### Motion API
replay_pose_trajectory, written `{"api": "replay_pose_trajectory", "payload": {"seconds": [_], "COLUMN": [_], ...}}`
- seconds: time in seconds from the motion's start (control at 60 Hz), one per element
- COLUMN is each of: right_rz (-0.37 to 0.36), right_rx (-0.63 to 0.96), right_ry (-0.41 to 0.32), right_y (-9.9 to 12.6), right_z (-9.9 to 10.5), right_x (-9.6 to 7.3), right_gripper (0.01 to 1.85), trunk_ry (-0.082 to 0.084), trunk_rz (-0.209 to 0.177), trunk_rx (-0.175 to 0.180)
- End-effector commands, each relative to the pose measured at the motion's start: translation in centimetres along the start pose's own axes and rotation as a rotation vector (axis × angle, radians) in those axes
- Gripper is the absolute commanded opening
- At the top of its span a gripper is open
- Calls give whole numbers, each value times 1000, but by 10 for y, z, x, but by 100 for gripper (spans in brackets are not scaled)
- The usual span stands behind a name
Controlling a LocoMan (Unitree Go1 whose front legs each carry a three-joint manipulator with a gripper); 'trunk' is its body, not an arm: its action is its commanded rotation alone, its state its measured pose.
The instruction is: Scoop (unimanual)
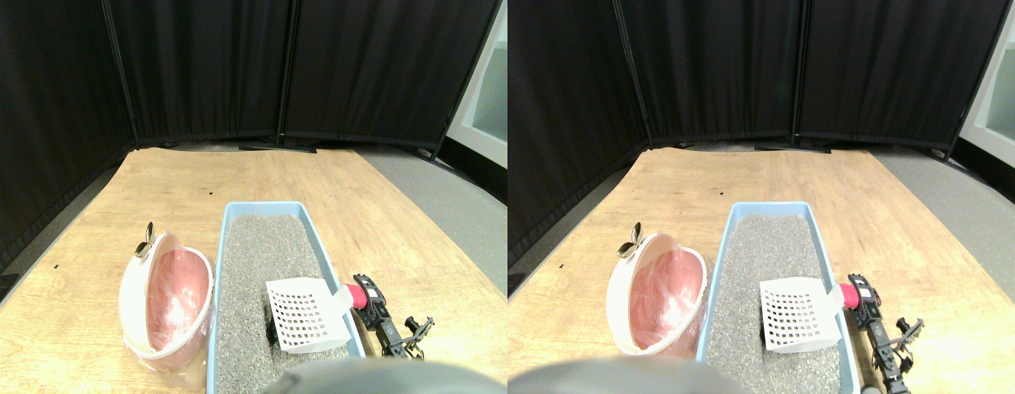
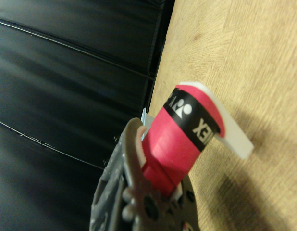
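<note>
A white slotted scoop (image 1: 305, 314) lies flat over the grey litter in the blue litter box (image 1: 265, 207), toward the near right side. Its red-wrapped handle (image 1: 356, 296) sticks out over the box's right rim. My right gripper (image 1: 368, 300) is shut on that handle. A small dark lump (image 1: 271, 327) shows in the litter at the scoop's left edge, partly hidden by it. In the wrist view the red handle (image 2: 182, 139) with its black band sits clamped in the grey jaw frame, and the handle's white free end extends past it.
A white bin with a pink liner (image 1: 167, 300) stands tilted just left of the litter box, touching its left wall. Everything rests on a wooden floor board (image 1: 187, 180). Black curtain panels (image 1: 228, 66) close off the back.
</note>
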Motion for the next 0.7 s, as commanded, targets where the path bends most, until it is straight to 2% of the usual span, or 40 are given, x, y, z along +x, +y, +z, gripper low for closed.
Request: {"api": "replay_pose_trajectory", "payload": {"seconds": [0.017,0.067,0.167,0.333,0.417,0.7], "right_rz": [3,-2,29,10,44,54], "right_rx": [-55,-59,-80,-108,-123,-179], "right_ry": [-29,-27,-88,-124,-166,-194], "right_y": [3,4,5,10,12,15], "right_z": [11,12,18,34,41,57], "right_x": [-2,-3,-3,-2,0,9], "right_gripper": [6,6,6,6,6,6], "trunk_ry": [7,6,6,5,2,1], "trunk_rz": [5,6,6,5,7,13], "trunk_rx": [-22,-25,-30,-40,-46,-59]}}
